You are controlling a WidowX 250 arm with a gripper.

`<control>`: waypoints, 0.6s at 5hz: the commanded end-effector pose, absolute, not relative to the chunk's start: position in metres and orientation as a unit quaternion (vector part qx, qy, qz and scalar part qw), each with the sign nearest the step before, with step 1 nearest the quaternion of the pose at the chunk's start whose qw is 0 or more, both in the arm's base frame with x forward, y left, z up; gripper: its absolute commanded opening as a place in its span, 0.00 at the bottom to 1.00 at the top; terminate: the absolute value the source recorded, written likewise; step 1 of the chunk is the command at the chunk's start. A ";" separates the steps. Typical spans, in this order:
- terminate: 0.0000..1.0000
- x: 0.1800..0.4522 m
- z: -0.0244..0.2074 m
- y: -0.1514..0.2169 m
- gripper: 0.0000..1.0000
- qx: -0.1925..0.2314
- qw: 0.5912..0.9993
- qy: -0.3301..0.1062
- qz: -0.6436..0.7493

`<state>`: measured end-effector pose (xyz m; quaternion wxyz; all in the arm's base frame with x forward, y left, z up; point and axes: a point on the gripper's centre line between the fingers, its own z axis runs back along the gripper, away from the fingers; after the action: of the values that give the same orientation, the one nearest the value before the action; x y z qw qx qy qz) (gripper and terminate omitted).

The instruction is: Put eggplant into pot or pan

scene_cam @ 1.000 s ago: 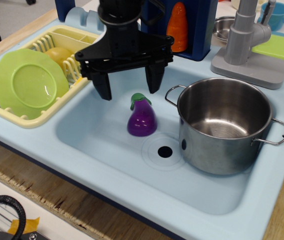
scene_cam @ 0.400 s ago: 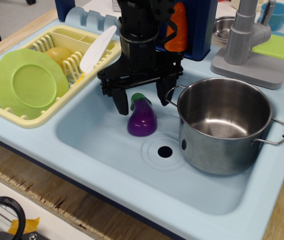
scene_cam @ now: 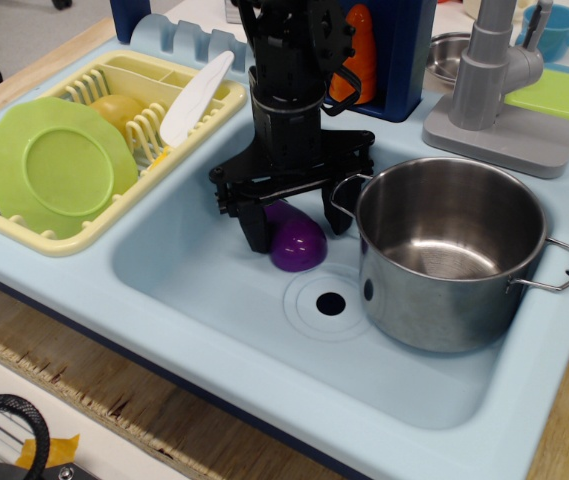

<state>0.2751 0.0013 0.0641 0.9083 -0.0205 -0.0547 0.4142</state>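
The purple eggplant [scene_cam: 300,246] lies in the light blue sink [scene_cam: 204,290], left of the pot; its green stem cap is hidden behind the gripper. My black gripper [scene_cam: 299,231] is down over it, open, with one finger [scene_cam: 257,230] to its left and the other [scene_cam: 340,214] to its right, by the pot's near handle. I cannot tell whether the fingers touch it. The large steel pot [scene_cam: 434,310] stands upright and empty at the right of the sink.
A yellow dish rack [scene_cam: 24,235] on the left holds a green plate [scene_cam: 59,165] and a white spatula [scene_cam: 196,97]. An orange carrot [scene_cam: 357,55], a grey faucet [scene_cam: 494,80] and a small steel bowl [scene_cam: 448,55] stand behind. The drain [scene_cam: 331,303] lies just in front of the eggplant.
My gripper has come down and a little right, so that its fingers now straddle the eggplant. The eggplant has shifted slightly right and its stem cap is now hidden.
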 end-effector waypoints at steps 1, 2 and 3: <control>0.00 0.279 0.061 0.006 0.00 -0.025 0.908 -0.056 0.415; 0.00 0.279 0.071 0.012 0.00 -0.016 0.909 -0.060 0.413; 0.00 0.286 0.108 0.018 0.00 0.000 0.912 -0.102 0.397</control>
<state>0.2842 0.0200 0.1144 0.9132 0.0158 -0.1047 0.3936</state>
